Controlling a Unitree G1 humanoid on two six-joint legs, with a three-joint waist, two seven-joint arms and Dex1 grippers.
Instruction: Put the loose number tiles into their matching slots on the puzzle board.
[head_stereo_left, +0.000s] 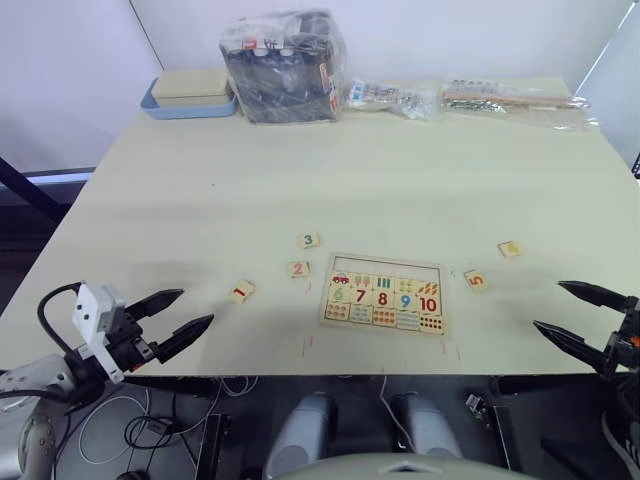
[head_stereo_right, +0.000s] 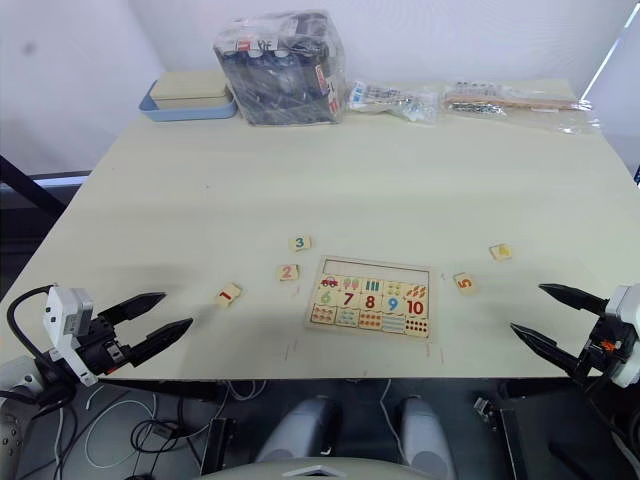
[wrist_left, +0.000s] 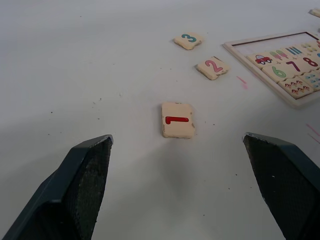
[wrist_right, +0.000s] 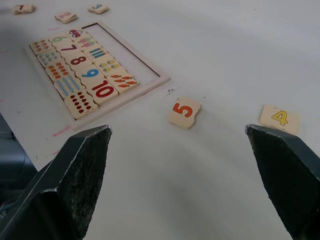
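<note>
The puzzle board (head_stereo_left: 439, 267) lies near the table's front edge, a little right of centre, with an empty row of slots (head_stereo_left: 385, 267) along its far side. Loose tiles lie around it: the 1 tile (head_stereo_left: 242, 291), the 2 tile (head_stereo_left: 298, 268) and the 3 tile (head_stereo_left: 308, 240) on its left, the 5 tile (head_stereo_left: 476, 280) and the 4 tile (head_stereo_left: 510, 248) on its right. My left gripper (head_stereo_left: 178, 316) hangs open at the front left edge, short of the 1 tile (wrist_left: 177, 119). My right gripper (head_stereo_left: 572, 311) is open at the front right, short of the 5 tile (wrist_right: 184, 112).
At the back of the table stand a blue tray with a beige lid (head_stereo_left: 187, 94), a dark box wrapped in clear plastic (head_stereo_left: 284, 66) and two flat plastic bags (head_stereo_left: 392, 97) (head_stereo_left: 515, 100). Bare tabletop lies between these and the board.
</note>
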